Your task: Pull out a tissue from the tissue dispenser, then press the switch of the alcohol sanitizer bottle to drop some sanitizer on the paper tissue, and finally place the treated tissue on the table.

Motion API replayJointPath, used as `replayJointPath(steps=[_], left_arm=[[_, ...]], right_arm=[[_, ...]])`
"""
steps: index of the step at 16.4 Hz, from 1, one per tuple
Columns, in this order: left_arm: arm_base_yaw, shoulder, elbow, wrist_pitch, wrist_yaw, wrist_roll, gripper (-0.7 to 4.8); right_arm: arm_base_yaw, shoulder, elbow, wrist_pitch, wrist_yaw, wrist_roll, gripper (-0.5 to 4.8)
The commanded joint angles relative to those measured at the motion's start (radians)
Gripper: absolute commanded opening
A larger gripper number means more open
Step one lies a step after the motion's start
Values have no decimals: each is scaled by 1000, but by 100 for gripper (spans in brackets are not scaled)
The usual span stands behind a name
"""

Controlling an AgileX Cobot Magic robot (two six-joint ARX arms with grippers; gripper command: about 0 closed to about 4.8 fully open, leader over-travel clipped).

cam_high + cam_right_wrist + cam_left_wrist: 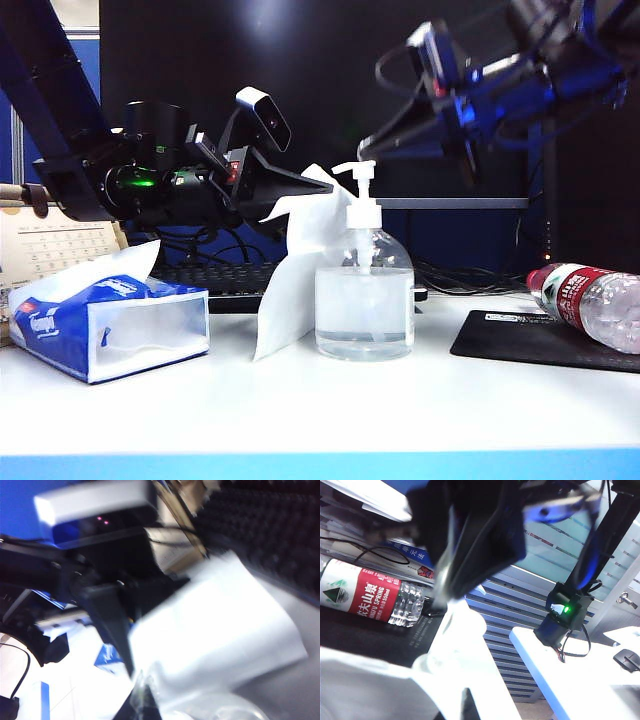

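White table [300, 410], dark backdrop

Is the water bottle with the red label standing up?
No, the water bottle lies on its side on the black mouse pad, to the right of the pump bottle.

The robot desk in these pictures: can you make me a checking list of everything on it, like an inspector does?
Surface: white table with a light blue front edge.
Job's things: tissue dispenser at the left, a sheet poking out. Tissue hangs beside the alcohol sanitizer bottle, whose switch is up.
Clutter: water bottle lying on a black mouse pad; desk calendar; keyboard behind.
Grippers: left gripper shut on the tissue; right gripper shut, just above the switch.
Cables: black ones behind the bottle.
Surroundings: dark screen behind.
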Motion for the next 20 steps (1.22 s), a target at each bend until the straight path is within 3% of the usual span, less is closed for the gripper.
replayJointPath(steps=[1,4,8,10,14,16,20], left_arm=[[6,-2,6,6,0,-7,-6],[48,-5,10,9,0,-54,-6],[163,-7,10,67,0,-183,-6],[216,-9,10,156,-1,-300,-6],[283,-34,10,552,-26,-671,-6],[319,-97,9,552,-32,-692,-6],[427,-275,8,552,-135,-702,-6]], right_arm=[[2,-36,9,16,-1,1,-5],[-3,-85,8,16,4,1,-5],[-19,-170,8,8,39,-1,-5],[-45,-209,8,-1,49,0,-5],[-124,-291,8,-87,49,-1,-5],[-169,-341,7,-132,49,-5,-5],[-248,-470,5,-196,51,-27,-5]])
